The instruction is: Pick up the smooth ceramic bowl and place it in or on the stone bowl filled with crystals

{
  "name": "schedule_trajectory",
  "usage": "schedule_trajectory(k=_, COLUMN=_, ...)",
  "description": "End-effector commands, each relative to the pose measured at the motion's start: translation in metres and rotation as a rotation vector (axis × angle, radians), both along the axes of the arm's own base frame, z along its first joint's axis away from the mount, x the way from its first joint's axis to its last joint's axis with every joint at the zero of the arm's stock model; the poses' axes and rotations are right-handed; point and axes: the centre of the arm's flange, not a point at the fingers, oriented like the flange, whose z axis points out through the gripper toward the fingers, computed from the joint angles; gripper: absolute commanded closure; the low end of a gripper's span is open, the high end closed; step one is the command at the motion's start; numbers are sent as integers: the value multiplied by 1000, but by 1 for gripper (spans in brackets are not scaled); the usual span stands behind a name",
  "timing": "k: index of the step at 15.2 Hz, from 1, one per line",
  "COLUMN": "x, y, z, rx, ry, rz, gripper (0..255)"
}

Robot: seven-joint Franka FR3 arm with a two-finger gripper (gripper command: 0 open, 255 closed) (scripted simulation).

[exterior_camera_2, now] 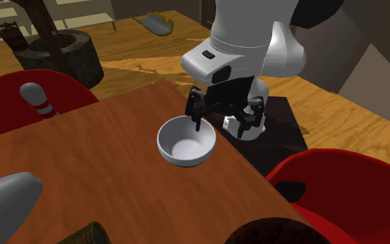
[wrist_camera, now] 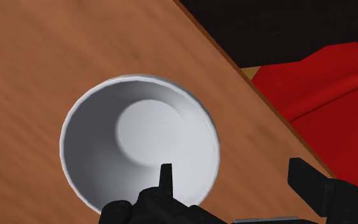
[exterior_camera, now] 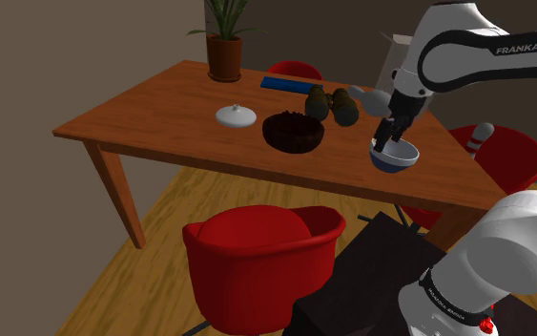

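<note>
The smooth bowl [exterior_camera: 394, 156] [exterior_camera_2: 186, 142] [wrist_camera: 139, 143] is pale grey-white and stands upright near the table's corner closest to the stand. My gripper [exterior_camera: 388, 140] [exterior_camera_2: 196, 118] [wrist_camera: 231, 175] hangs over its rim, open. One finger [wrist_camera: 165, 177] reaches inside the bowl and the other [wrist_camera: 306, 177] stands outside it, well apart, with the rim between them and neither pressing on it. The dark bowl of crystals [exterior_camera: 293, 132] sits mid-table, toward the shoulder view's left of the pale bowl.
A white lidded dish [exterior_camera: 236, 115], two dark rounded objects [exterior_camera: 329, 103], a blue book [exterior_camera: 285, 84] and a potted plant [exterior_camera: 224, 52] share the wooden table [exterior_camera: 161, 105]. Red chairs [exterior_camera: 257, 253] [exterior_camera_2: 339, 184] ring it. A bowling pin [exterior_camera_2: 37, 100] stands beside the table.
</note>
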Motion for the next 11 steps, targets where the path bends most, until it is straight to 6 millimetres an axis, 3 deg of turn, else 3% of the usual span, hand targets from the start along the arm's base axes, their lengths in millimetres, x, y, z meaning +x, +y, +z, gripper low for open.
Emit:
schedule_trajectory(k=1, x=0, y=-4, z=-11, rx=-3, ry=0, rz=1, gripper=0)
schedule_trajectory(k=6, x=0, y=-6, z=-36, rx=-3, ry=0, rz=1, gripper=0)
schedule_trajectory(k=11, x=0, y=-6, z=-36, rx=-3, ry=0, rz=1, gripper=0)
